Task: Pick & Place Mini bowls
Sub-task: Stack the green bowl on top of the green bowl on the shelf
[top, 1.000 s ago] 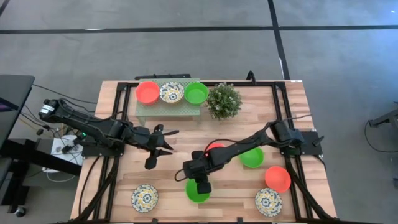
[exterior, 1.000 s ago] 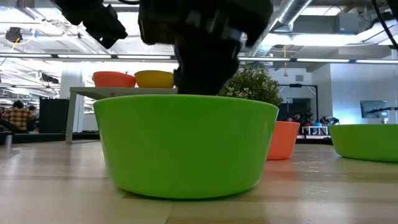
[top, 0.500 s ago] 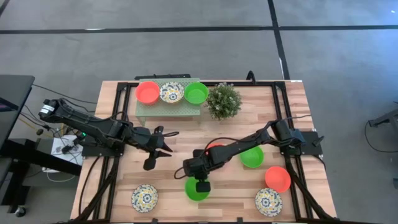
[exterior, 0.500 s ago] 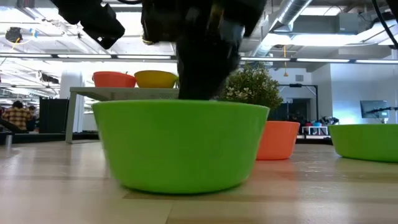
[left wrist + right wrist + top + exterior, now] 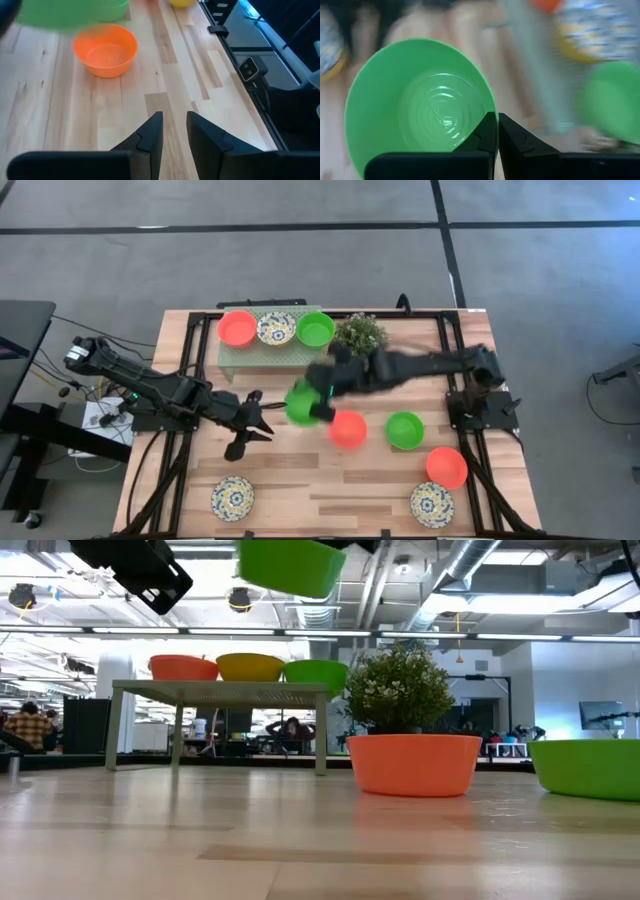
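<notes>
My right gripper [image 5: 322,400] is shut on a bright green mini bowl [image 5: 300,402], which hangs high above the table [image 5: 290,565], near the small shelf [image 5: 272,345]. On the shelf stand a red bowl [image 5: 238,328], a floral bowl [image 5: 276,328] and a green bowl [image 5: 315,329]. On the table rest a red bowl [image 5: 348,428], a green one [image 5: 405,430], another red one [image 5: 446,467] and two floral bowls [image 5: 232,498] [image 5: 432,503]. My left gripper [image 5: 255,425] hovers open at centre left [image 5: 174,132]. My right gripper holds the green bowl by its rim [image 5: 489,107], on the side toward the table's right. One finger [image 5: 485,131] lies inside the wall and the other outside. The bowl is lifted clear of the table, its mouth up and slightly tilted.
A small bushy plant [image 5: 360,338] stands just right of the shelf, close behind my right arm. Black frame rails run along the table's left and right sides. Bare wood lies between the near floral bowls.
My right gripper has shut on the green bowl's rim near the table's front. It has lifted the bowl clear and swung it up and toward the far edge, close to the shelf. The red bowl that was under the arm now shows in full.
</notes>
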